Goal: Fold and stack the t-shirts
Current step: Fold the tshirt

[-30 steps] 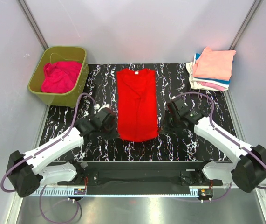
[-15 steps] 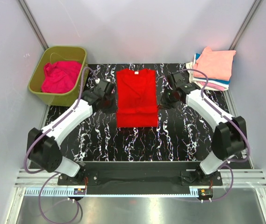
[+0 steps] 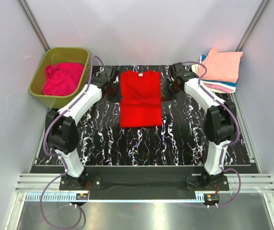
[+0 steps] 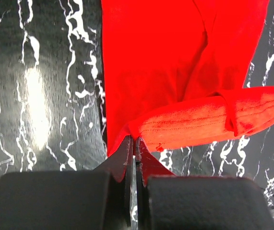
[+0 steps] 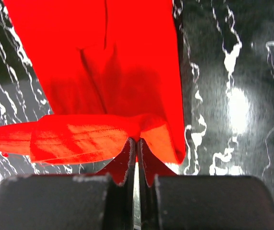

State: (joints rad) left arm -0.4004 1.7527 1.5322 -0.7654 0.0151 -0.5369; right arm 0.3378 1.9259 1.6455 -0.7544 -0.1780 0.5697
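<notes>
The left gripper and right gripper each pinch one hem corner of the red t-shirt (jaws tight). Matched grips should fold it square.

From the top external view we look steeply down from above and behind the arm bases, taking in the whole black marbled surface. Each wrist view sits close behind its own claw, the left claw and the right claw, and faces down along it at short range. All three views share the red t-shirt and the surface just beside it.
</notes>
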